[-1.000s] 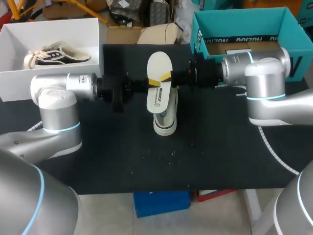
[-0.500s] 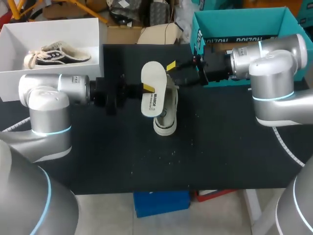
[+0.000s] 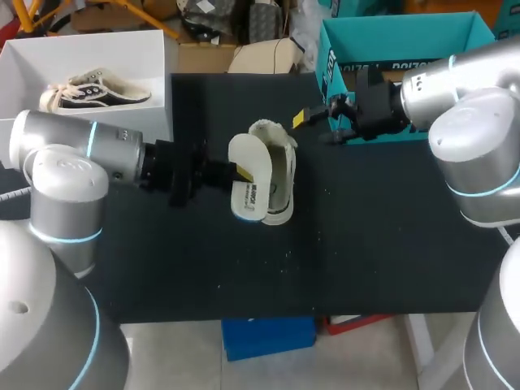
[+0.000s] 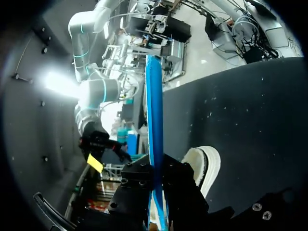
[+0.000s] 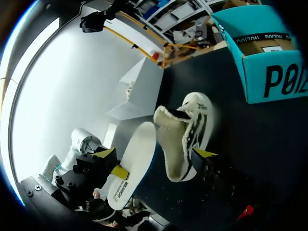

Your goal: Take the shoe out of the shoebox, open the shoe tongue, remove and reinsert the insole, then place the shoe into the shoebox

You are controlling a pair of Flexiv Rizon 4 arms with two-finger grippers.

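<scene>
Right tool [image 3: 301, 119] has retreated far-right toward the teal shoebox [image 3: 390, 31], empty; it stands fully open. Left tool [image 3: 242, 171], pinching the insole [image 3: 246, 185], has shifted left of the shoe [image 3: 279, 175], above the tabletop [image 3: 366, 244]. Risk: the one-sided pinch lets the insole pivot and miss the collar.

left arm [image 3: 61, 166] at 9 o'clock: wearing rounded silver shells, cyan rings glowing | right arm [image 3: 475, 122] at 3 o'clock: matching | right gripper [image 3: 313, 126]: black, yellow-tipped

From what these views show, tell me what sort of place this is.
Probably a robotics lab test bench: a black-covered table, the left gripper holding an insole beside a white shoe, and a teal shoebox at the table's back edge.
</scene>
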